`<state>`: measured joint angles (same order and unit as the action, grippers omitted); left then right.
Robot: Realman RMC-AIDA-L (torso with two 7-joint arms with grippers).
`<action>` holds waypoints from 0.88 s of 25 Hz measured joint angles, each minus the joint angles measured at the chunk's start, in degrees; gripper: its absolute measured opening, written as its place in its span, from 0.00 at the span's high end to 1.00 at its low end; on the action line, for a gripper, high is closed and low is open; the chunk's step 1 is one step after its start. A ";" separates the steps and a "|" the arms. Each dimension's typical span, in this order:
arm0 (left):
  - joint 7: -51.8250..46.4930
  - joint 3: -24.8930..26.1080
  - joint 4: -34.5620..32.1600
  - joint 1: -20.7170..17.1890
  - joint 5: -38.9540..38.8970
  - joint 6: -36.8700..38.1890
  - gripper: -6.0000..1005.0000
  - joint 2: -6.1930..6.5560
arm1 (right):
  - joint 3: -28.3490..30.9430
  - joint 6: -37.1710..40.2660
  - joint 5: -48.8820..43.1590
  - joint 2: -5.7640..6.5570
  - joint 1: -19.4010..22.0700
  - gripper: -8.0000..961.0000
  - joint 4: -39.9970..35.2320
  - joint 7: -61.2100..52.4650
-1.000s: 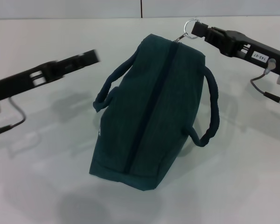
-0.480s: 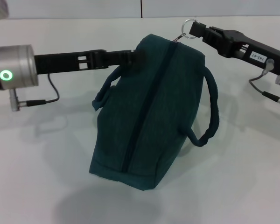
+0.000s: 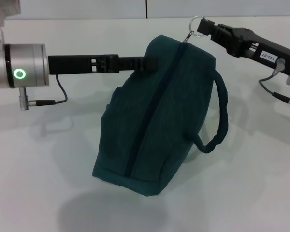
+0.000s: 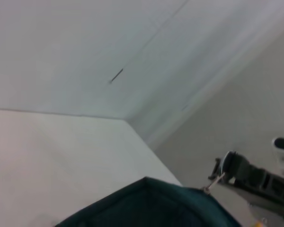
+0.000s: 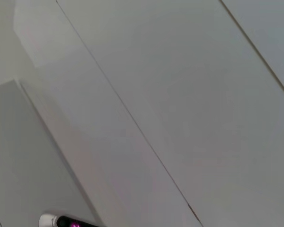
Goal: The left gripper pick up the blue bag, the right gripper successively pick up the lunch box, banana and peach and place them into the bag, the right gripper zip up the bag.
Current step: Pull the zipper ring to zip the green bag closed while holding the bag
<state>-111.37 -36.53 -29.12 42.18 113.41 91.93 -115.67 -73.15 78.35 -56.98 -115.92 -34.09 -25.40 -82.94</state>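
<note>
Black-fingered, our left gripper [image 3: 147, 63] presses the blue bag [image 3: 159, 116] at its upper left side, its closure unreadable, to steady it; right of the bag's top, our right gripper [image 3: 206, 28] pinches the zipper ring [image 3: 198, 23].

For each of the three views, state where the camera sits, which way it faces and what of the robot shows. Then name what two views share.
Head view: from the robot's head, facing down on the blue bag; left gripper and right gripper show.
Left wrist view: on the left arm, facing across the bag's top to the right gripper.
Right wrist view: on the right arm, facing blank pale surfaces; no fingers show.
Shared: head and left wrist views both show the bag, the right gripper and the zipper ring.
</note>
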 joint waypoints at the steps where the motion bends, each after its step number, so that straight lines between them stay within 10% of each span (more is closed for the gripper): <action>1: -0.01 -0.38 -0.54 -0.06 -0.01 0.00 0.23 -0.08 | 0.01 0.02 0.08 0.02 0.02 0.92 0.00 0.02; 22: 0.01 -1.07 -3.49 0.07 -1.67 -0.15 0.90 -1.81 | 0.12 0.07 0.81 -0.09 0.44 0.91 0.60 0.05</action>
<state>-111.36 -37.60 -32.61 42.25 111.74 91.78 -117.49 -73.04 78.41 -56.17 -116.01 -33.65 -24.80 -82.89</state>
